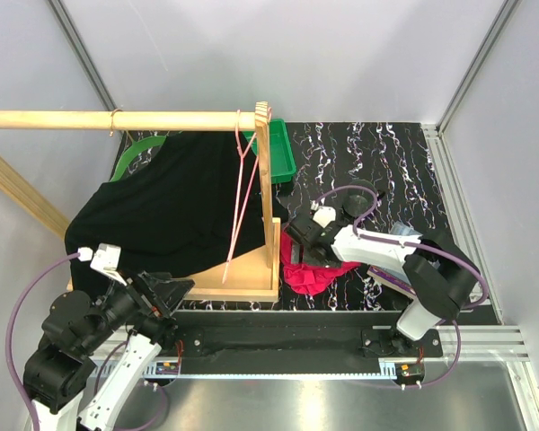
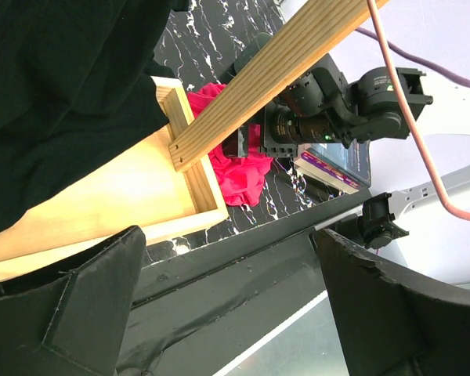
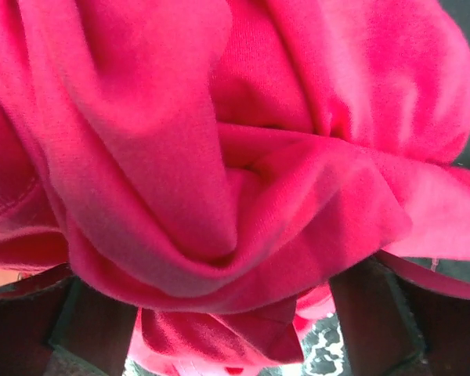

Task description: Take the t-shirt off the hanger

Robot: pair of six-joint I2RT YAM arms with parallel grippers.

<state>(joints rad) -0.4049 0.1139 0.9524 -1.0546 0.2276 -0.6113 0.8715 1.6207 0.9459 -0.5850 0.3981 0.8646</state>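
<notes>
While the pink wire hanger [image 1: 242, 184] hangs bare from the wooden rail [image 1: 117, 119] at the upper left of the overhead frame, the magenta t-shirt [image 1: 313, 277] lies off it. It sits in a crumpled heap on the marbled black table [image 1: 377, 162], just right of the wooden base tray [image 1: 244, 277], a little below the frame's centre. The right gripper [image 1: 305, 251] is down on that heap. From its wrist camera, folds of the t-shirt [image 3: 219, 157] fill nearly the whole picture, and the two dark fingers [image 3: 380, 313] stand wide apart at the bottom corners with cloth bulging between them; they look spread around it, not pinching.

At the lower left, the left gripper [image 1: 166, 292] hovers near the front edge of the base tray, its fingers [image 2: 94, 282] splayed with nothing between them. A large black cloth [image 1: 157, 211] spreads left of the wooden upright [image 1: 268, 180], draped over the tray. A green bin [image 1: 283, 154] stands behind the upright, and a book [image 2: 329, 168] lies under the right arm.
</notes>
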